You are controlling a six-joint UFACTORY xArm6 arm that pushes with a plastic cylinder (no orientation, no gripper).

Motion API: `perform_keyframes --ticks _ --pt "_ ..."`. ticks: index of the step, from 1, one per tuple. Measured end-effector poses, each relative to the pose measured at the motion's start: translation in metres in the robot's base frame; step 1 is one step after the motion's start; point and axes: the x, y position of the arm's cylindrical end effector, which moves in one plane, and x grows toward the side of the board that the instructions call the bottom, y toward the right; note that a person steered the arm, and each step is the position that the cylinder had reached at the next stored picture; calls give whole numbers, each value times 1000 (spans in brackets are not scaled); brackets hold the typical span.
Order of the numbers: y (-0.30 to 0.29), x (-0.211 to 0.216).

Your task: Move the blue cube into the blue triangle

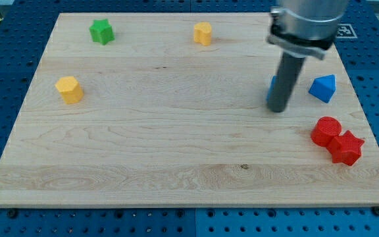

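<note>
The blue cube [272,86] is mostly hidden behind my rod at the view's right; only a thin blue sliver shows at the rod's left side. The blue triangle [323,88] lies to the right of it, a short gap away, near the board's right edge. My tip [277,108] rests on the board right at the cube, on its near side, and left of the triangle.
A green star [101,31] sits at the top left, a yellow block [202,33] at the top middle, another yellow block [69,89] at the left. A red cylinder [326,131] and a red star [346,147] touch at the lower right. The wooden board [176,151] lies on a blue perforated table.
</note>
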Motion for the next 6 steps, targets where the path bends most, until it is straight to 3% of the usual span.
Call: perform_keyframes --ticks 1,2,3,6 --pt "3 9" --pt "-45 25" --pt "-66 5" --pt "13 -25"
